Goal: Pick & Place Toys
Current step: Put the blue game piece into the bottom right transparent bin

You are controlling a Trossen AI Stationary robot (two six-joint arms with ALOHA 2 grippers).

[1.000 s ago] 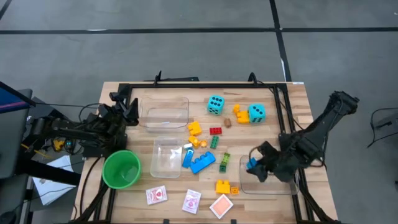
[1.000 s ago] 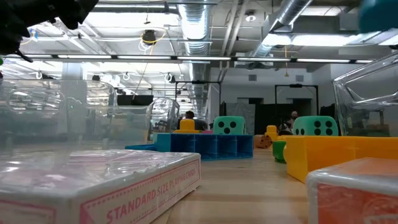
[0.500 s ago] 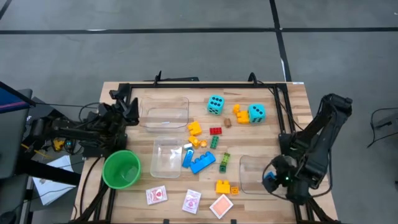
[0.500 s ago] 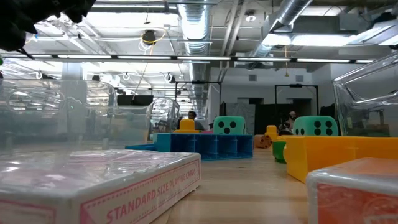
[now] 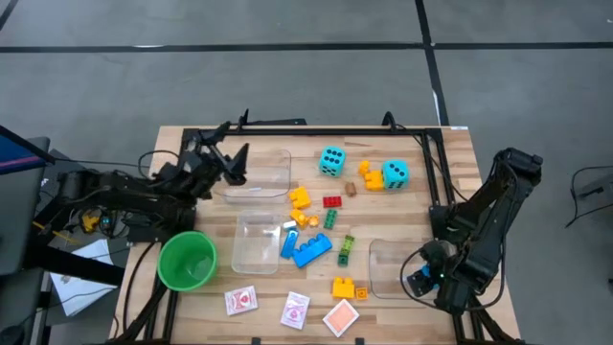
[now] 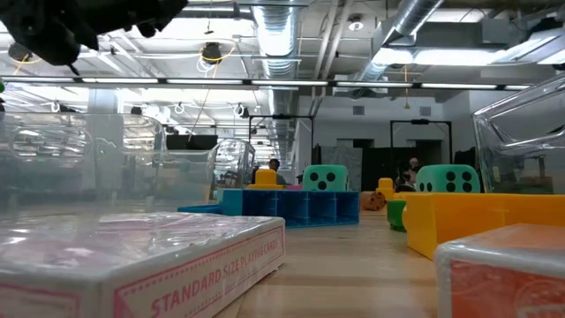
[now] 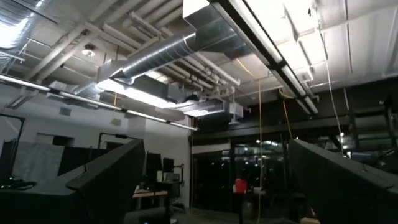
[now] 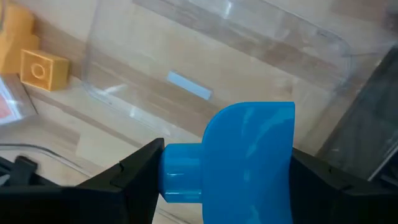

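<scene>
Clearly glossy, rounded blue brick [image 8: 249, 149] — right hand [image 8: 224, 168] gripping.

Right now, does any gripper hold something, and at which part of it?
The right gripper grips a blue plastic piece by its two opposite sides, above a clear bin. The left gripper is open and holds nothing.

In the low view the playing-card box [image 6: 141, 265] at near left and the red card box [image 6: 503, 274] at near right run off the picture's edges. The clear bin [image 6: 523, 132] at right is cut off too. Both cyan dice [image 6: 325, 178] are half hidden behind bricks.
</scene>
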